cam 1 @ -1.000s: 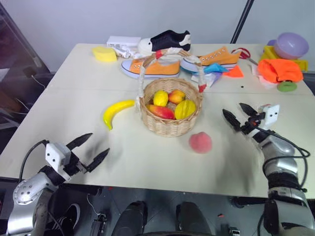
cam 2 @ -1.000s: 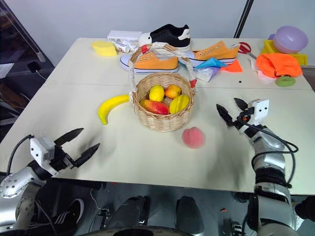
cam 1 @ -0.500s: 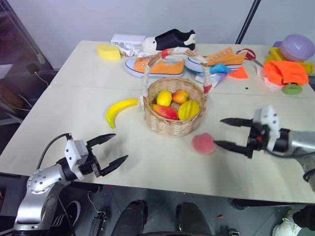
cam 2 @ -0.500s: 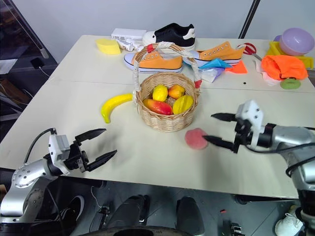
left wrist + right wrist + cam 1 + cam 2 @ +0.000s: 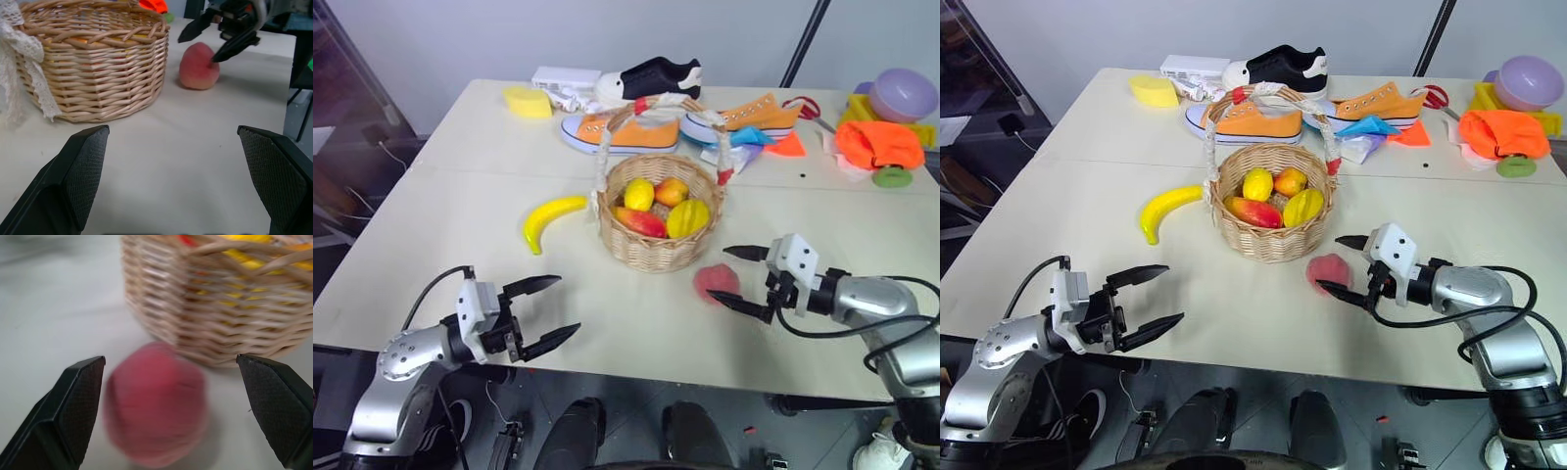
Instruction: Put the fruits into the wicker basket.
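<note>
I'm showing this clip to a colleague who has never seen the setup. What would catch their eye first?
Probably the wicker basket in the middle of the table, already holding several small fruits under its cloth-wrapped handle. Just to its right the pink peach lies on the table, with the open right gripper poised at it. A yellow banana lies left of the basket, and orange sneakers crowd the far edge.

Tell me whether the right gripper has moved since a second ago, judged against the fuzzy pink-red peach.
Yes. The right gripper has swung in leftward toward the fuzzy pink-red peach; its open black fingers now reach around the fruit beside the round tan wicker basket.
</note>
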Controlling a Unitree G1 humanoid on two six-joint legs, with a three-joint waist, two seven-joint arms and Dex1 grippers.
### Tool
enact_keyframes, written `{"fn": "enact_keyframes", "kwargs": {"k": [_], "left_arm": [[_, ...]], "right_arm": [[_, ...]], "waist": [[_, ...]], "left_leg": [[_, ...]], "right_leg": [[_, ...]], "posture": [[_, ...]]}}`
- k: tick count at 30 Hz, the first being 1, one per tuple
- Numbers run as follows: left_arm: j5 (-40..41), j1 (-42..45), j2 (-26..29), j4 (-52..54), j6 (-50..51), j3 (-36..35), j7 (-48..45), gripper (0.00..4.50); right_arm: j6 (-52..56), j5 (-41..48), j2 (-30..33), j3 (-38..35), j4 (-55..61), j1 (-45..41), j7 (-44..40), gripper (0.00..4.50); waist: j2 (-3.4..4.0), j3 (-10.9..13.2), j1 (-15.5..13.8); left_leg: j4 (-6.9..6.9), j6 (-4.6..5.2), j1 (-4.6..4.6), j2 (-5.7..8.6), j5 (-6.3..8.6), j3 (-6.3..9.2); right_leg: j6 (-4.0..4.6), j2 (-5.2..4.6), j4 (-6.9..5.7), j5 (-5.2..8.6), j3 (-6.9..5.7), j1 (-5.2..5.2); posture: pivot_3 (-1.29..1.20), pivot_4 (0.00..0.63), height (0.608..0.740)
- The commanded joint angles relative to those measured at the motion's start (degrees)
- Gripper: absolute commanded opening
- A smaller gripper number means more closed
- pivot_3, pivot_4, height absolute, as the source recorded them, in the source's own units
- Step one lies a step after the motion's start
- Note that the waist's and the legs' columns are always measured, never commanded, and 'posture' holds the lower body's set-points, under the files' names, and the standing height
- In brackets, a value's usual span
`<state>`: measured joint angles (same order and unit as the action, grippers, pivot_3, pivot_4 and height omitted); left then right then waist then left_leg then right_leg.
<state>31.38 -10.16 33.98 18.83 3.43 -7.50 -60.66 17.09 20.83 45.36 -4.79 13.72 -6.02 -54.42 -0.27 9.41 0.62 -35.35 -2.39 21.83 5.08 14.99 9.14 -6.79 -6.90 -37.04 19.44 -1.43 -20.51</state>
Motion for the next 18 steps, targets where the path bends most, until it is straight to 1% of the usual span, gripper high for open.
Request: {"fn": "enact_keyframes", "kwargs": {"k": [1, 4, 12, 16, 18], "left_arm": [[0.44, -0.82, -0.34, 1.86, -0.63, -0.60, 0.65, 4.50], [0.45, -1.22, -0.59, 1.94, -0.84, -0.71, 1.01, 4.50], [0.47, -1.98, -1.19, 2.15, -1.39, -0.93, 2.01, 4.50], [0.52, -2.08, -1.43, 2.20, -1.54, -1.13, 2.81, 4.50], [0.45, -2.07, -1.52, 2.13, -1.68, -1.18, 3.07, 4.50]], "right_arm": [[0.54, -0.51, 0.08, 1.29, 0.18, 0.58, -0.85, 4.48], [2.95, 0.24, -0.09, 2.17, -0.55, 0.04, -1.18, 4.48], [3.13, -1.82, 0.53, 4.66, -3.00, -0.41, -2.04, 4.48], [4.19, -0.19, 0.46, 3.68, -2.90, -1.04, -2.50, 4.48], [3.30, -1.21, 1.18, 4.00, -3.55, -1.11, -3.04, 4.48]], "waist": [[-0.01, 0.00, -0.06], [-0.01, 0.00, -0.02], [-0.05, -0.03, -0.04], [-0.05, -0.03, -0.04], [-0.04, -0.02, -0.03]], "left_leg": [[0.00, -0.01, 0.01, 0.00, 0.00, 0.01], [0.00, 0.00, 0.00, 0.00, 0.00, 0.02], [-0.06, 0.05, -0.04, 0.00, 0.03, 0.02], [-0.09, 0.05, -0.02, 0.01, 0.03, 0.02], [-0.09, 0.05, -0.01, 0.00, 0.03, 0.02]], "right_leg": [[0.00, 0.00, 0.00, 0.00, -0.01, 0.00], [0.00, 0.00, 0.00, 0.00, -0.02, 0.02], [0.01, 0.00, 0.00, -0.01, -0.02, 0.07], [0.01, 0.00, 0.00, -0.01, -0.01, 0.06], [0.01, 0.00, -0.01, -0.01, -0.02, 0.04]], "posture": [[0.00, 0.150, 0.740], [0.00, 0.150, 0.740], [0.00, 0.150, 0.740], [0.00, 0.150, 0.740], [0.00, 0.150, 0.740]]}}
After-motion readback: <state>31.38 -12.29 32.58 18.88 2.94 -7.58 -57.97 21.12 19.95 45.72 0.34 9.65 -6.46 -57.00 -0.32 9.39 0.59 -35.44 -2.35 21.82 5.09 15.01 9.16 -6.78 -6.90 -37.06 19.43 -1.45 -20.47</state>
